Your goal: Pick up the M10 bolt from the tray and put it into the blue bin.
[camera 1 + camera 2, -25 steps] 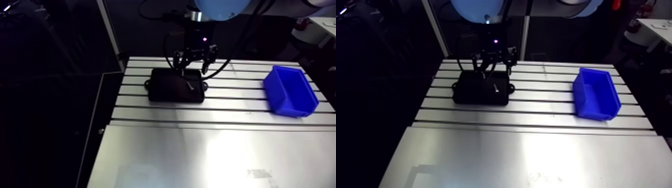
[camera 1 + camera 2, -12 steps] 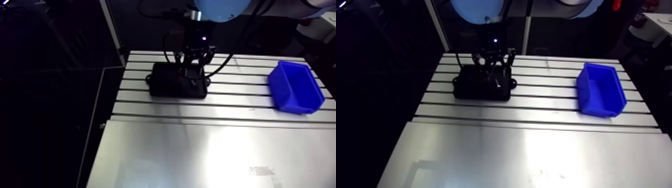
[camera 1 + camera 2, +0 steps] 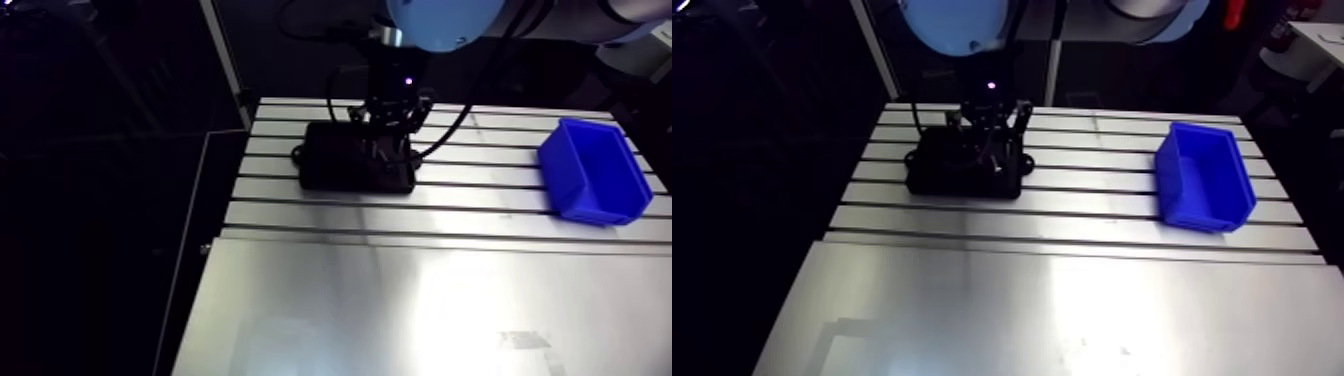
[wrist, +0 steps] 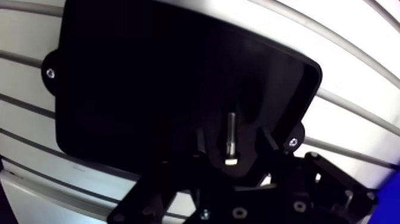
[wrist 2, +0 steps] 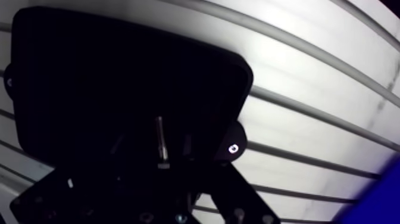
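Tool (image 4: 231, 149) sits low in the black tray (image 4: 149, 83), fingers spread either side of the bolt (image 4: 231, 128), dark gaps showing, nothing pinched. Bolt lies flat on the tray floor between the fingers, head toward the tool, shank pointing away, near the tray end that faces the bin. Tray rests on the slotted tabletop (image 3: 420, 300); blue bin (image 3: 592, 185) stands well apart from it, open side up.
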`<state>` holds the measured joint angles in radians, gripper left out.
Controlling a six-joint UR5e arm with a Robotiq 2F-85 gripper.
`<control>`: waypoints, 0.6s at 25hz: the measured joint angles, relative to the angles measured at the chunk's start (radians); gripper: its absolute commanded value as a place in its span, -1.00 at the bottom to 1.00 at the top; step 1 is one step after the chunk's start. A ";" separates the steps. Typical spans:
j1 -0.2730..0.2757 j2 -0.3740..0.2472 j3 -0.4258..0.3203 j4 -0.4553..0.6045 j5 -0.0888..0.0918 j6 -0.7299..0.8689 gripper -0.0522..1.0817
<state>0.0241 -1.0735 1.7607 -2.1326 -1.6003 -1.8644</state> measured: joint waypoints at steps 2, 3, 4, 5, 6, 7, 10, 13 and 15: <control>0.000 0.000 0.003 -0.003 0.000 0.000 -0.06; 0.000 0.000 0.003 -0.005 0.000 0.000 -0.05; 0.000 0.000 0.004 -0.006 0.000 0.000 -0.04; 0.000 0.000 0.005 -0.008 0.000 0.000 -0.03; 0.000 0.000 0.006 -0.010 0.000 0.000 -0.02; 0.000 0.001 0.007 -0.011 -0.001 0.000 -0.02; 0.000 0.001 0.009 -0.013 -0.001 0.000 0.00; 0.000 0.004 0.010 -0.014 -0.001 0.000 0.03; 0.000 0.007 0.010 -0.014 -0.002 0.000 0.04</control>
<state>0.0238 -1.0660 1.7710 -2.1468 -1.6019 -1.8646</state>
